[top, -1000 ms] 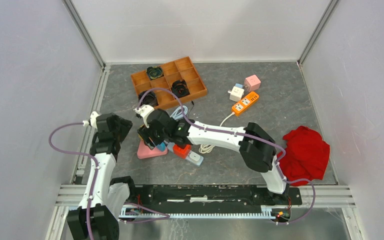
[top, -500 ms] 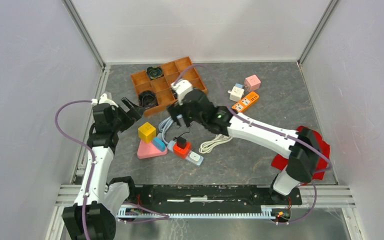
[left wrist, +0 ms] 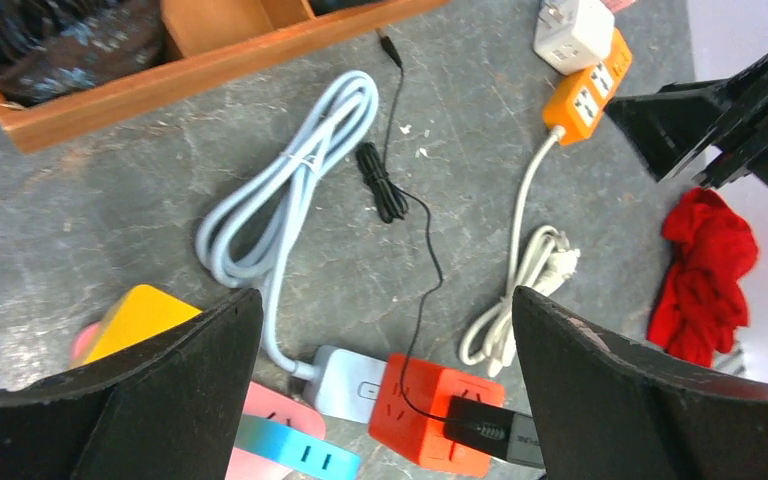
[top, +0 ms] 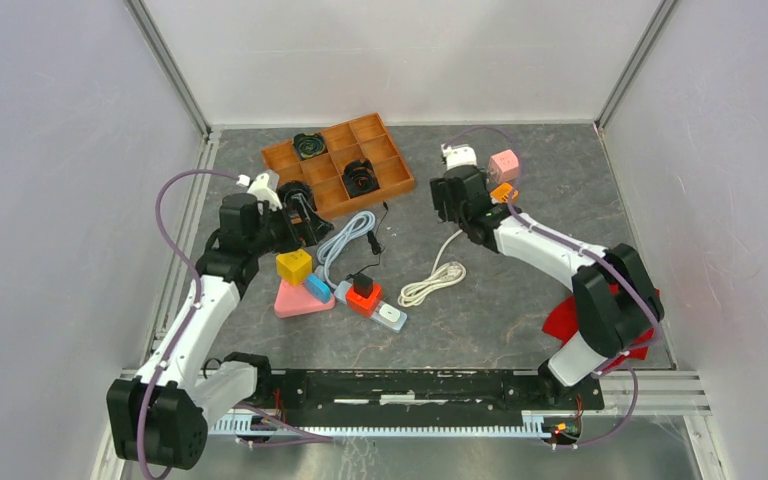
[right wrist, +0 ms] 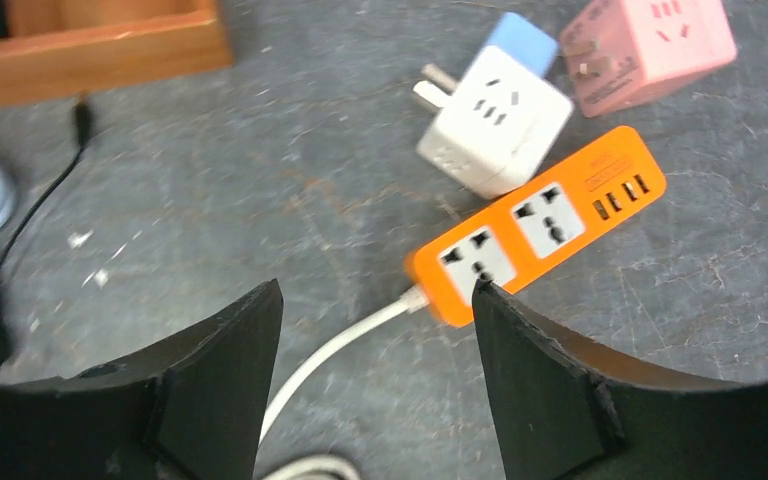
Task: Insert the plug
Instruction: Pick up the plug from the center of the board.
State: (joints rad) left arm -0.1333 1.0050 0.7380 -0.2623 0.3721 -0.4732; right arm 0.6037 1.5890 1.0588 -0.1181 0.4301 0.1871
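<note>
A red cube socket (top: 364, 297) sits on a grey-blue power strip (top: 390, 317) at centre. A black plug (left wrist: 490, 430) on a thin black wire is seated in the cube (left wrist: 430, 405). My left gripper (top: 295, 222) is open and empty, above and left of it; the left wrist view (left wrist: 385, 300) looks down on the cube between the fingers. My right gripper (top: 468, 208) is open and empty at the back right. It hovers over the orange power strip (right wrist: 535, 225) and its white cord (right wrist: 330, 355), next to a white cube adapter (right wrist: 495, 120).
A wooden tray (top: 385, 180) with dark coiled items stands at the back. A yellow cube (top: 293, 266), a pink triangle block (top: 295, 300) and a blue adapter (top: 317, 288) lie left of the red cube. There are also a pink cube (top: 505, 163), a coiled white cable (top: 430, 285), a light blue cable (top: 345, 240) and a red cloth (top: 558, 322).
My right arm has swung from the red cube at centre left to the back right, over the orange strip. My left arm has reached forward towards the tray and yellow cube.
</note>
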